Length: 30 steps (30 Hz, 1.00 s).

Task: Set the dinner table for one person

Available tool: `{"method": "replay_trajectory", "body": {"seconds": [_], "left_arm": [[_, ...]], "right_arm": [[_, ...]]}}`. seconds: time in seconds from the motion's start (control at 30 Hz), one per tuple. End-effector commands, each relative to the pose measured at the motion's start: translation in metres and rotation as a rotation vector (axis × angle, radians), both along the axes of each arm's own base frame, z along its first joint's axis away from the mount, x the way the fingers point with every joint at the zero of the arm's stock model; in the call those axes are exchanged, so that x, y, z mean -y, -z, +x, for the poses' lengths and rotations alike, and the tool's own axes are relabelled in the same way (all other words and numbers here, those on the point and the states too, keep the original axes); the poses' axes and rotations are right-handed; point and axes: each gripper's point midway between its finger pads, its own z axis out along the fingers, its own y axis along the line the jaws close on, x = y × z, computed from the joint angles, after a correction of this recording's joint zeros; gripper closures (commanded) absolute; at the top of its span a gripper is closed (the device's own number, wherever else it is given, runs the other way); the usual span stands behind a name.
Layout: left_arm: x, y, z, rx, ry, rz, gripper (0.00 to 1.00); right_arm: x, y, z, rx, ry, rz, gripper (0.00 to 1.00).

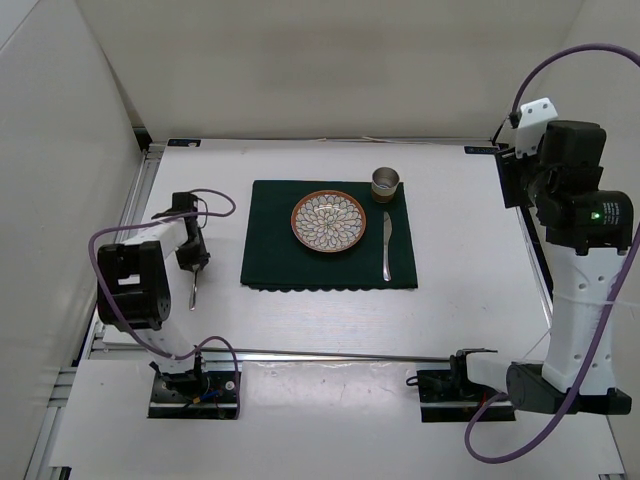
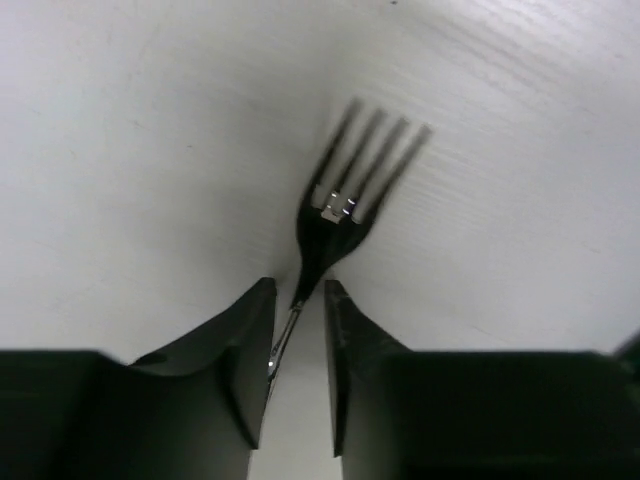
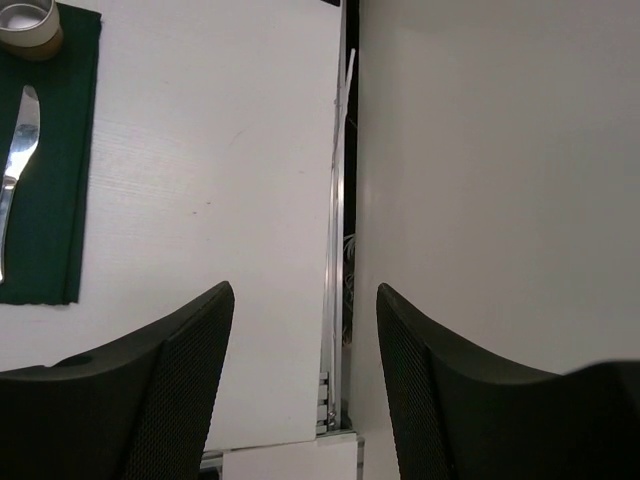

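- The white table lies flat in front of both arms, under everything else.
- A green mat sits in the middle of it.
- The right gripper is partly open and holds nothing. It hangs over the table's right edge.
- The left gripper is nearly closed, closing around a fork's handle, left of the mat.
- A plate sits on the mat.
- A knife lies just right of the plate.
- A cup stands past the knife's tip.

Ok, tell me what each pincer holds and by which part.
The left pincer is closing around the fork's handle, near the neck, but doesn't hold it yet; the right pincer holds nothing.
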Motion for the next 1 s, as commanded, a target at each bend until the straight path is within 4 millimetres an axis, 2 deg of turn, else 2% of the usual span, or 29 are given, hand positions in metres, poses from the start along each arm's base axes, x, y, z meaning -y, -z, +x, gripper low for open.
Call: {"method": "replay_trajectory", "body": {"seconds": [0.0,0.03,0.07,0.17,0.2,0.27,0.33,0.4,0.5,0.57,0.6,0.63,0.7,0.73,0.77,0.87,0.97], "left_arm": [[-0.019,0.003,-0.025,-0.068,0.066,0.069,0.65],[-0.019,0.002,-0.028,-0.067,0.078,0.073,0.69],[-0.025,0.008,-0.040,-0.098,0.067,0.071,0.71],[-0.032,0.010,-0.049,-0.114,0.049,0.061,0.71],[-0.035,0.011,-0.048,-0.117,0.037,0.060,0.73],[-0.033,0.017,-0.050,-0.135,0.036,0.031,0.79],[-0.033,0.020,-0.046,-0.135,0.021,0.006,0.90],[-0.030,0.029,-0.047,-0.156,0.001,-0.035,0.90],[-0.022,0.025,-0.036,-0.127,-0.012,-0.084,0.90],[-0.020,0.006,-0.013,-0.056,-0.002,-0.084,0.90],[-0.021,-0.019,0.013,0.022,0.000,-0.073,0.90],[-0.017,-0.033,0.027,0.053,0.018,-0.068,0.90],[-0.014,-0.062,0.040,0.065,0.011,-0.063,0.90],[-0.009,-0.091,0.067,0.133,0.022,-0.059,0.90],[-0.007,-0.103,0.073,0.140,0.031,-0.038,0.90],[0.017,-0.124,0.081,0.127,0.085,-0.029,0.90],[0.048,-0.121,0.079,0.100,0.119,-0.099,0.90]], "right_arm": [[0.008,-0.016,0.007,0.051,0.028,-0.036,0.37],[0.008,-0.016,0.012,0.056,0.028,-0.036,0.37],[0.008,-0.016,0.012,0.056,0.028,-0.036,0.37],[0.007,-0.023,0.016,0.080,0.034,-0.024,0.37],[0.007,-0.020,0.019,0.069,0.034,-0.025,0.37],[0.006,-0.027,0.018,0.090,0.026,-0.019,0.37],[0.006,-0.029,0.021,0.094,0.026,-0.019,0.37],[0.006,-0.036,0.022,0.112,0.026,-0.018,0.37],[0.006,-0.039,0.021,0.121,0.026,-0.017,0.37],[0.006,-0.039,0.021,0.121,0.026,-0.017,0.37],[0.007,-0.035,0.022,0.109,0.036,-0.023,0.37],[0.007,-0.035,0.022,0.109,0.036,-0.023,0.37],[0.009,-0.033,0.022,0.112,0.047,-0.028,0.37],[0.009,-0.028,0.023,0.100,0.046,-0.029,0.37],[0.009,-0.024,0.023,0.088,0.046,-0.030,0.37],[0.009,-0.028,0.022,0.108,0.051,-0.021,0.37],[0.009,-0.028,0.022,0.108,0.051,-0.021,0.37]]}}
